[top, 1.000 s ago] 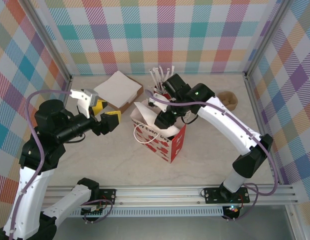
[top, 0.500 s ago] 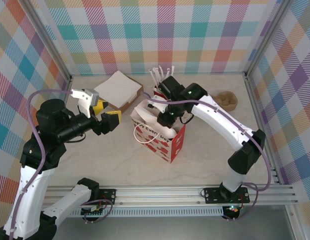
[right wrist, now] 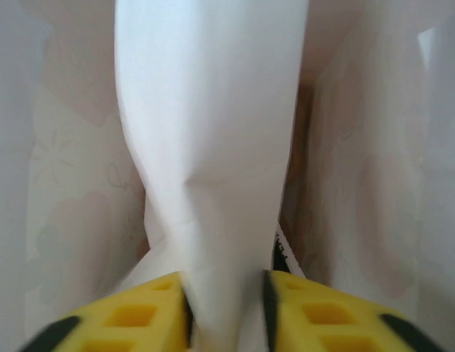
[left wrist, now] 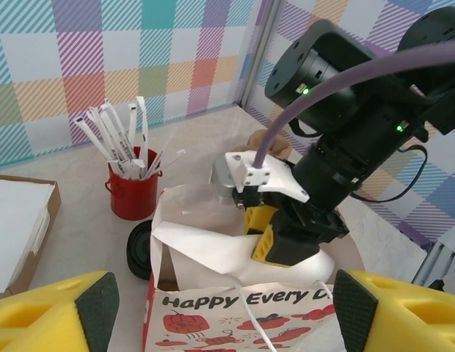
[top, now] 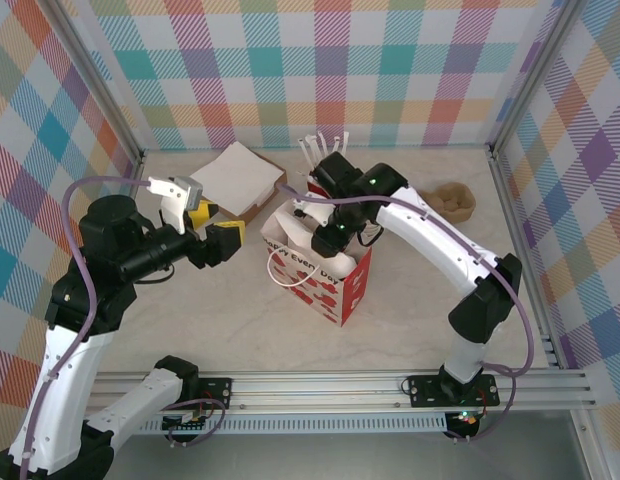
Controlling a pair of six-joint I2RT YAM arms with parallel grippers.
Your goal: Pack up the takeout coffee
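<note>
A red paper bag printed "Happy Every D..." stands mid-table with its mouth up. My right gripper reaches down into that mouth. In the right wrist view its yellow fingers are either side of a white fold of the bag's inner wall, and the right gripper is partly open and opening. A round black lid peeks out behind the bag's left corner; the cup under it is hidden. My left gripper hovers open to the left of the bag, holding nothing.
A red cup of white sticks stands just behind the bag. A flat white box lies at the back left, and a brown pulp carrier sits at the back right. Frame posts line both sides.
The right gripper has shifted slightly left and back at the bag's mouth, and its elbow has swung inward. The left gripper has edged a little toward the bag, still open.
</note>
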